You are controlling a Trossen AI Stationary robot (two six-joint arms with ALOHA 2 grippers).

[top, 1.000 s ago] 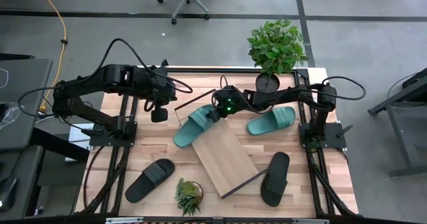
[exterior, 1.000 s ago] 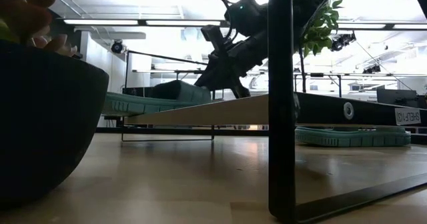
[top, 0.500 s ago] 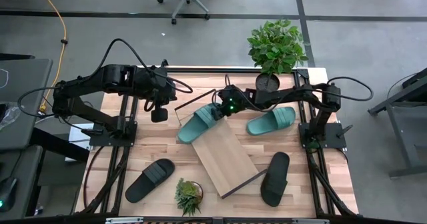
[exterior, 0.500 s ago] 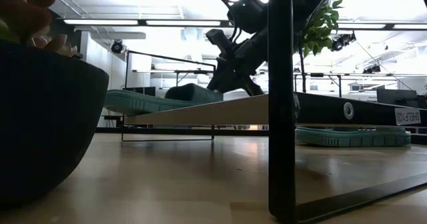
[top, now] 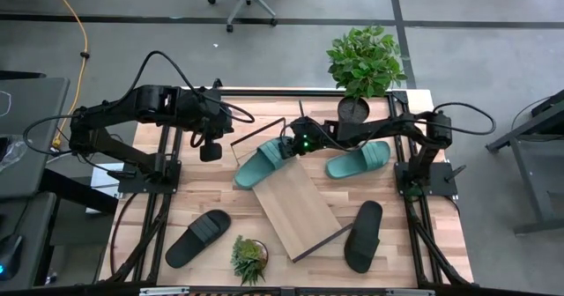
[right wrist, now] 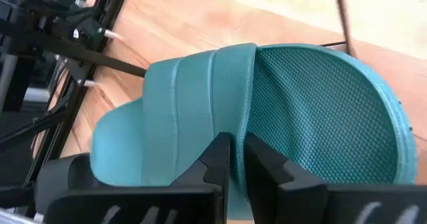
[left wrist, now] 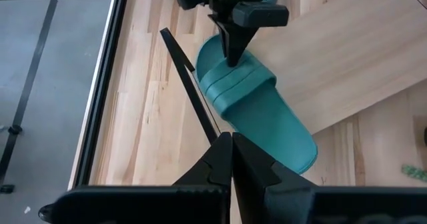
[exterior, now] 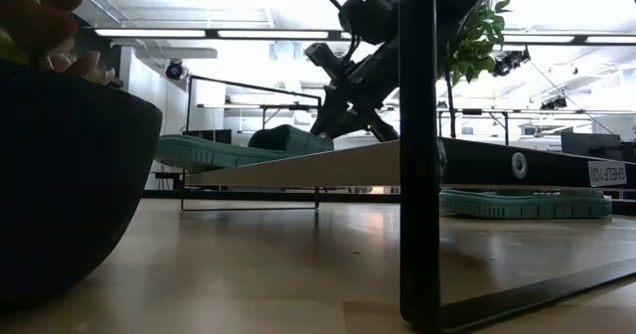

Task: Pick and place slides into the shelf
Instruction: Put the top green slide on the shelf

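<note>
A teal slide point(top: 258, 166) point(left wrist: 267, 117) point(right wrist: 320, 111) lies slanted across the far left corner of the slanted light-wood shelf point(top: 295, 206) point(exterior: 328, 163), one end jutting past the board. My right gripper point(top: 289, 149) point(right wrist: 237, 151) stands over its ribbed strap, shut on it. The second teal slide point(top: 359, 159) point(exterior: 527, 204) lies flat on the table to the right. Two black slides point(top: 198, 237) point(top: 364, 234) lie on the near part of the table. My left gripper point(top: 210, 152) point(left wrist: 231, 141) hangs shut above the table's far left part, touching nothing. My right gripper pinches the teal slide's strap point(right wrist: 200, 114) at the edge that faces the toe end, the two fingers point(left wrist: 231, 51) close together and coming from above, slanting in from the right. The slide lies nearly level, part of its sole over the shelf's raised end point(exterior: 298, 157).
A tall potted plant point(top: 366, 62) stands at the far right corner and a small one point(top: 248, 256) at the near edge, close to the shelf's near end. The shelf's black wire frame point(left wrist: 190, 94) runs beside the held slide.
My right gripper has drawn the teal slide a little toward the table's right, farther onto the shelf's raised end. The slide has come up from a downward tilt to nearly level. Over the last half second it has hardly moved.
</note>
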